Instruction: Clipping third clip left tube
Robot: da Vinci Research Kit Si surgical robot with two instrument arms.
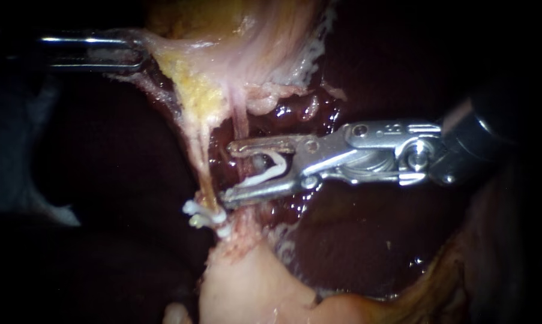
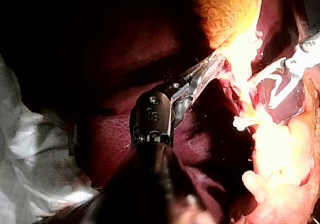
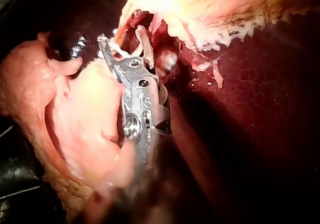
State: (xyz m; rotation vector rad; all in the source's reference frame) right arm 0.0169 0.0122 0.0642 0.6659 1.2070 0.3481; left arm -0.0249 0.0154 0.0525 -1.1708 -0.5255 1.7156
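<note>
Nearest: a pale fleshy lump (image 1: 246, 288). Just past it, the left tube (image 1: 206, 174) carried two clips (image 1: 206, 217). My right instrument (image 1: 226, 171) had its jaws spread wide, cradling a white clip (image 1: 269, 171), tips just beside that tube (a thin pink strand (image 1: 240, 123) ran between them). Farther off, my left instrument (image 1: 140, 54) was clamped on pale tissue (image 1: 168, 48), with dark liver (image 1: 373, 240) behind.

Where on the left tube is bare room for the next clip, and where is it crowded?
Free: the left tube between the gallbladder, gripped by the left instrument, and the two clips below. Crowded: at those clips, where the right instrument holds its loaded clip.
</note>
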